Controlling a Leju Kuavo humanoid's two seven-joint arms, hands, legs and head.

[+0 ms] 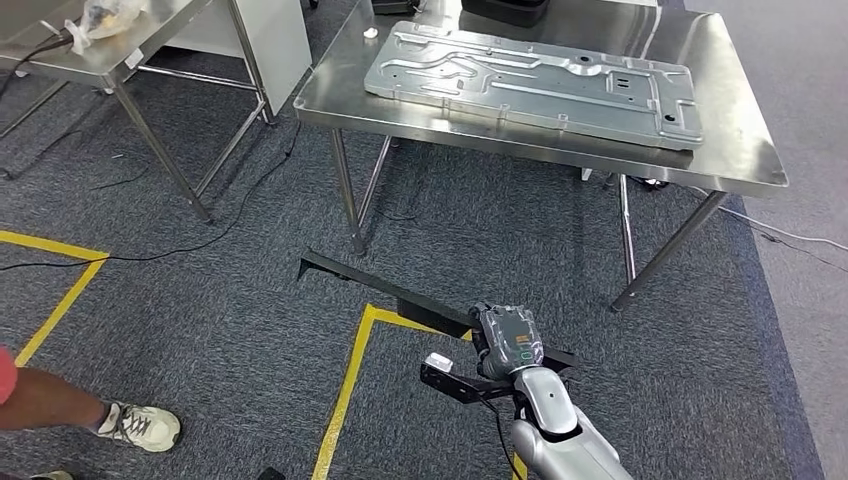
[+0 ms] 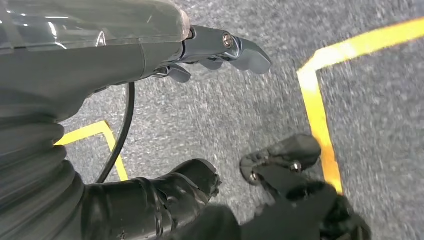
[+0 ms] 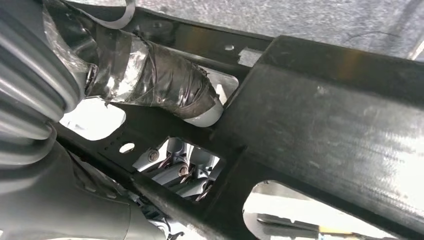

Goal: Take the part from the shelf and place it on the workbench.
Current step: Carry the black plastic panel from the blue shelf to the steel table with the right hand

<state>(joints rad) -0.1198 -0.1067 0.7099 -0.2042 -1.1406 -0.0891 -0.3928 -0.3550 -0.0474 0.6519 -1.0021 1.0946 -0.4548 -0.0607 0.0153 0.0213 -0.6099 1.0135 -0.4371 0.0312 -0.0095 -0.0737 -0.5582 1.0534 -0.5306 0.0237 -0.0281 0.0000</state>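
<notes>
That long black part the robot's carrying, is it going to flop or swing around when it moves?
The black part looks like a rigid bracket with cut-outs, so probably stiff, not floppy. The right hand holds it near one end, so the long free end may swing or tip.

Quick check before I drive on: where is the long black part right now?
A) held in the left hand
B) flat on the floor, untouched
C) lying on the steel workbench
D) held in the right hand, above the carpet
D: the right hand grips the black part over the carpet, short of the workbench, which carries a silver panel.
</notes>
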